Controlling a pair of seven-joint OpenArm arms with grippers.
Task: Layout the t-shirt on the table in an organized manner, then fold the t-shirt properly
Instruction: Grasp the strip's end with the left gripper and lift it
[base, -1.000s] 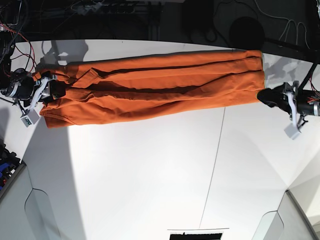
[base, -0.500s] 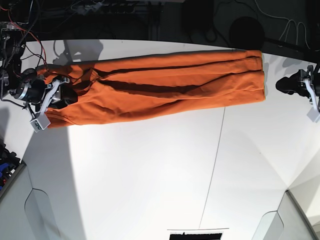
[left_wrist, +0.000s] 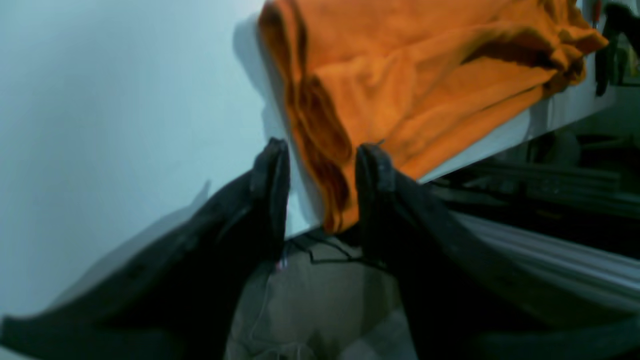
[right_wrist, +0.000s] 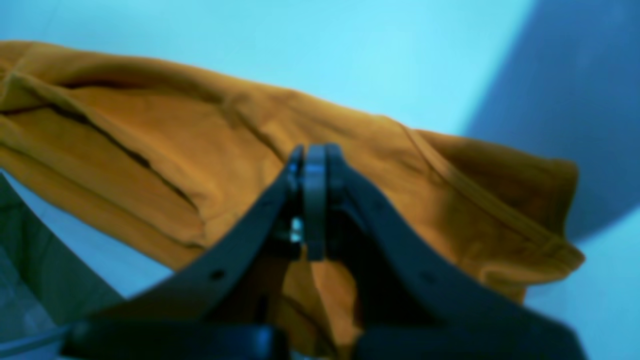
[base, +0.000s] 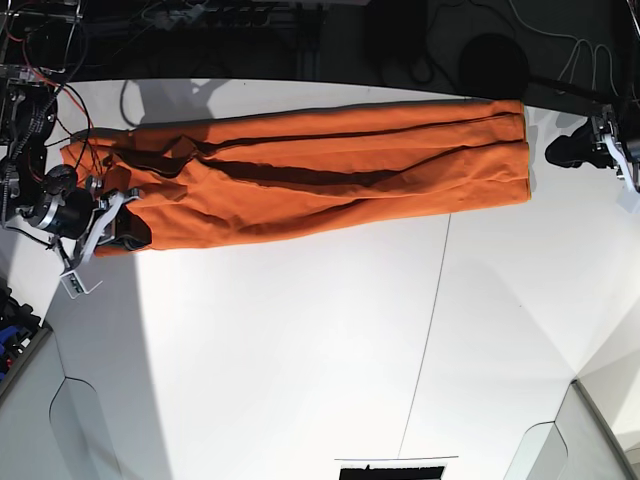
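An orange short-sleeved fabric t-shirt lies stretched in a long, narrow band across the far part of a large flat white table, running nearly from one side edge to the other, its surface creased by lengthwise folds that cast dark shadows. At the left of the base view, the right gripper is raised at the shirt's bunched end, at the cloth's near corner; the right wrist view shows its dark, curved fingers pressed together with no gap between the tips, the soft, ribbed-edged orange cloth spread behind and beneath them, though the blurred frame does not make plain whether any fabric is pinched between the tips. A thin dark seam line crosses the smooth tabletop toward the near edge, right of centre. At the right of the base view, the left gripper hovers just beyond the shirt's squared-off end, apart from the cloth; the left wrist view shows its black, tapering fingers spread, with the table's edge and a hanging fold of the shirt's thick, slightly fuzzy fabric framed in the gap between them and touching neither finger.
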